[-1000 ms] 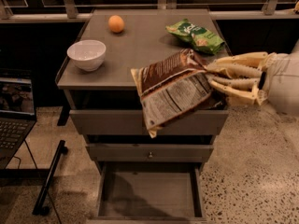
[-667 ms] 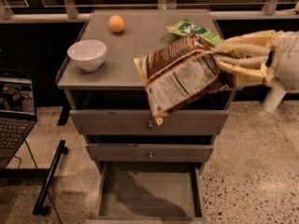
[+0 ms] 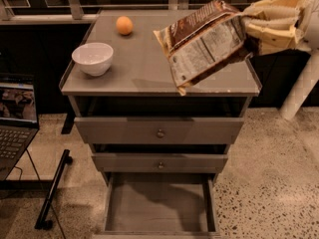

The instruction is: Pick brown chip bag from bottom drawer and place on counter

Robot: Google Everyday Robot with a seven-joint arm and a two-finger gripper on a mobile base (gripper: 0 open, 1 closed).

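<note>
The brown chip bag [image 3: 207, 43] hangs in the air above the right half of the counter [image 3: 144, 68], white label panel facing me, tilted with its lower corner near the counter's front edge. My gripper [image 3: 254, 31] comes in from the upper right and is shut on the bag's right end. The bottom drawer [image 3: 159, 203] stands pulled open below, and its grey interior holds nothing. The green chip bag is hidden behind the brown bag.
A white bowl [image 3: 92, 59] sits on the counter's left side and an orange [image 3: 124, 25] at the back. Two upper drawers with small knobs [image 3: 160, 133] are shut. A laptop [image 3: 15, 118] stands at the left; a white arm segment [image 3: 299, 91] at the right.
The gripper has lifted the brown chip bag up and to the right, from in front of the counter's edge to above its right half. The view has not shifted.
</note>
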